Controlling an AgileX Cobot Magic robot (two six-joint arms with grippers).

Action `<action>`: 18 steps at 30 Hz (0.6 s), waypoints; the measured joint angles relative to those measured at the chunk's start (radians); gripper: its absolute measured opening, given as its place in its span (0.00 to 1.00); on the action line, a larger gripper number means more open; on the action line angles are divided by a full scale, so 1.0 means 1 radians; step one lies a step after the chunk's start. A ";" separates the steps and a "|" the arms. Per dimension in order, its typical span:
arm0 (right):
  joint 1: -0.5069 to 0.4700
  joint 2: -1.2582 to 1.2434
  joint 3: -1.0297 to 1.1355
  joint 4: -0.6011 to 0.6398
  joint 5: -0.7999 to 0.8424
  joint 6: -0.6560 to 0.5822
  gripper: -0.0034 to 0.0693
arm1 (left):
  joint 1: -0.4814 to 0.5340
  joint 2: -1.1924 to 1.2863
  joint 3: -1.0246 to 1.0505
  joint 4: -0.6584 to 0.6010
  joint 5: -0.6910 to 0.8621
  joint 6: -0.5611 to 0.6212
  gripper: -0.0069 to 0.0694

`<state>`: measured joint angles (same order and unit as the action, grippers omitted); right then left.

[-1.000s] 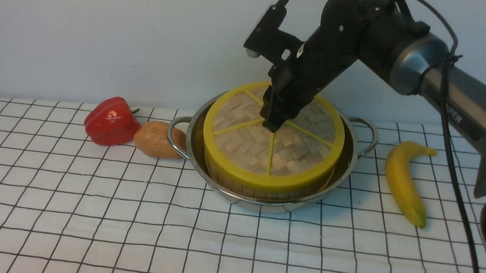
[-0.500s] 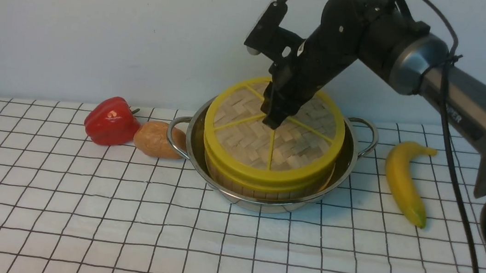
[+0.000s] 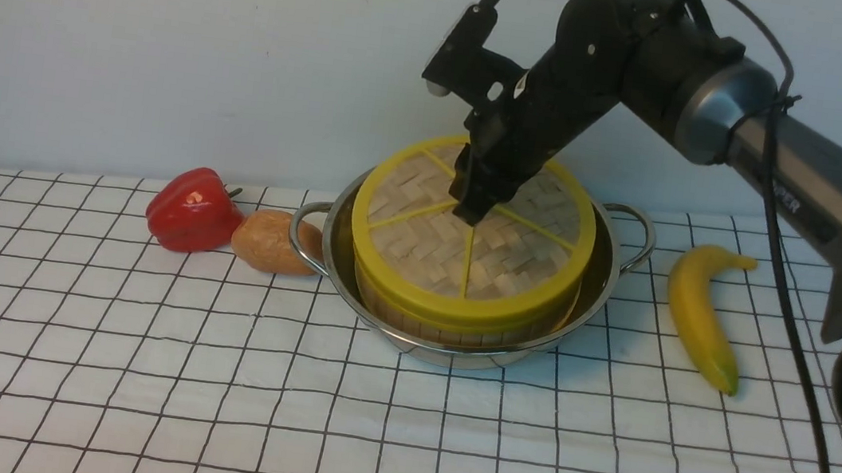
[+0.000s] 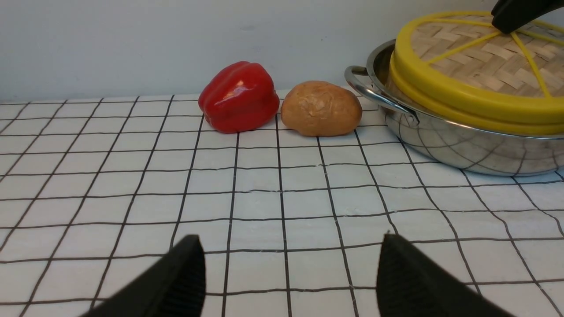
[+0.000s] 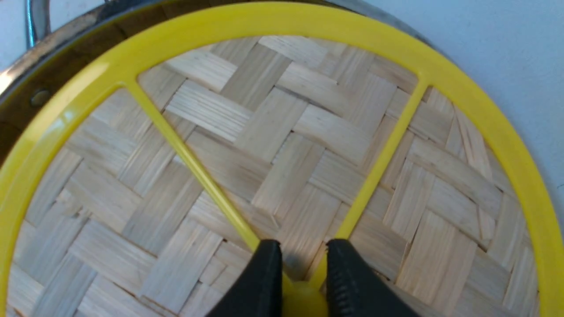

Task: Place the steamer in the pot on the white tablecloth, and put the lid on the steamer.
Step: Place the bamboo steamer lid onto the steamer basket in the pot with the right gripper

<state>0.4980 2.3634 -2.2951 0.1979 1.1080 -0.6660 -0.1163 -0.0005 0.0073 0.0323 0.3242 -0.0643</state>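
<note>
We see the lid [image 3: 472, 232] now seated almost level on the steamer [image 3: 458, 323], which sits in the pot [image 3: 608, 280] on the white tablecloth [image 3: 208, 403]. A second ago the lid was already almost level; half a second ago it was much the same, and since then it has hardly moved. The right gripper [image 5: 299, 281] still has its jaws clamped on the lid's yellow centre knob [image 5: 304, 304], as the right wrist view shows. The left gripper [image 4: 291, 273] hangs low over the bench with its jaws wide apart, holding nothing, well clear of the red bell pepper [image 3: 193, 210] and the potato [image 3: 274, 242]. We judge both placements all but done; what remains is to release the knob and lift straight off without dragging the lid askew.
</note>
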 joint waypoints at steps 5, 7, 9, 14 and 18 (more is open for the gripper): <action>0.000 0.000 0.000 0.006 -0.017 0.000 0.25 | 0.000 0.000 0.000 0.000 0.000 0.000 0.72; 0.000 0.000 0.000 0.006 -0.019 0.000 0.25 | 0.000 0.000 0.000 0.000 0.000 0.000 0.72; 0.000 0.000 0.000 0.006 -0.019 0.000 0.25 | 0.000 0.000 0.000 0.000 0.000 0.000 0.72; -0.005 0.018 0.000 0.006 -0.012 0.000 0.25 | 0.000 0.000 0.000 0.000 0.000 0.000 0.72; -0.014 0.021 0.000 0.016 -0.013 0.000 0.25 | 0.000 0.000 0.000 0.000 0.000 0.000 0.72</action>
<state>0.4842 2.3846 -2.2951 0.2136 1.0947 -0.6660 -0.1163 -0.0005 0.0073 0.0323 0.3242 -0.0643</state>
